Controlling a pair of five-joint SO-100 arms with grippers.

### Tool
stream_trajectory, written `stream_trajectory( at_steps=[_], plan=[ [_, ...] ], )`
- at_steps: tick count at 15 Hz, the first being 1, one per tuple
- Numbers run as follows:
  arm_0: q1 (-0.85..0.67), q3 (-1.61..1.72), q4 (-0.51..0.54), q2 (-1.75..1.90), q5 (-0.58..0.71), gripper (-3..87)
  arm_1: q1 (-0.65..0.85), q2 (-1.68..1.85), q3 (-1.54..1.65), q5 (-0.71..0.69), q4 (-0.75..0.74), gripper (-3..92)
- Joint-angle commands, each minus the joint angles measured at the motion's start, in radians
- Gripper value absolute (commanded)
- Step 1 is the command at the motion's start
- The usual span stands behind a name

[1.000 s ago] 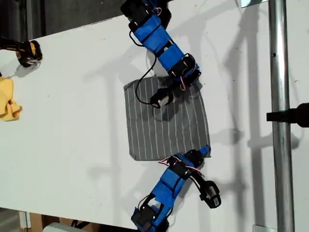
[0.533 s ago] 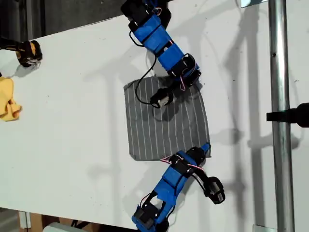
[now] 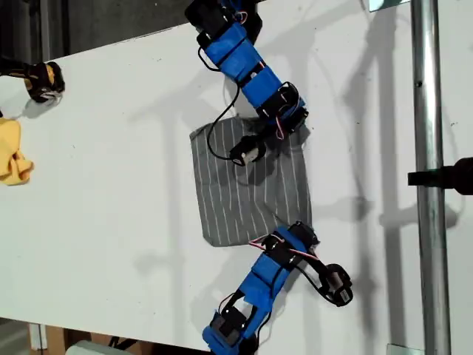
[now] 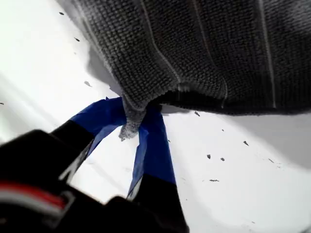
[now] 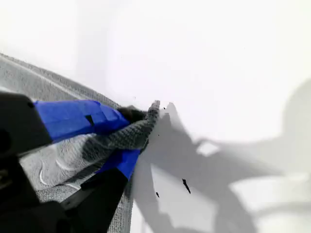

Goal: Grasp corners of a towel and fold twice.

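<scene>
The towel, dark grey with thin white stripes, lies on the white table in the middle of the exterior view. My first gripper belongs to the arm at the bottom of the exterior view. It is closing on the towel's corner, down at the table. My second gripper, on the arm at the top of that view, is shut on another corner, low by the table. The towel bunches between its blue jaws.
A small yellow cloth and a black-and-yellow object sit at the exterior view's left edge. A metal pole with a black clamp runs down that view's right side.
My first gripper has come down and is closing on its corner, pulling the towel's lower right edge inward. The second arm has stayed put.
</scene>
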Motion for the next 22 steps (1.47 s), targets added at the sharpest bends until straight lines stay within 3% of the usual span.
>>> stream_trajectory(
  at_steps=[1, 6, 9, 13, 16, 18, 22],
  plan=[
    [-0.015, -0.021, 0.061, 0.008, -0.018, -1.6, -0.011, 0.058, -0.063, 0.006, 0.006, -0.2],
    [0.026, -0.034, 0.175, 0.219, -0.017, -1.7, -0.051, 0.083, -0.215, 0.002, 0.138, -0.2],
    [0.071, -0.049, 0.166, 0.333, 0.037, -1.7, -0.120, 0.066, -0.433, 0.009, 0.275, -0.2],
    [0.112, -0.051, 0.123, 0.374, 0.038, -1.7, -0.156, 0.006, -0.520, 0.003, 0.239, -0.2],
    [0.048, -0.035, 0.169, 0.434, 0.078, -1.7, -0.086, 0.052, -0.500, -0.015, 0.298, -0.2],
    [-0.041, -0.018, 0.236, 0.460, 0.173, -1.7, 0.000, 0.117, -0.431, -0.064, 0.314, -0.2],
    [-0.236, 0.067, 0.245, 0.532, 0.339, -1.7, 0.201, 0.314, -0.221, -0.135, 0.322, -0.2]
  ],
)
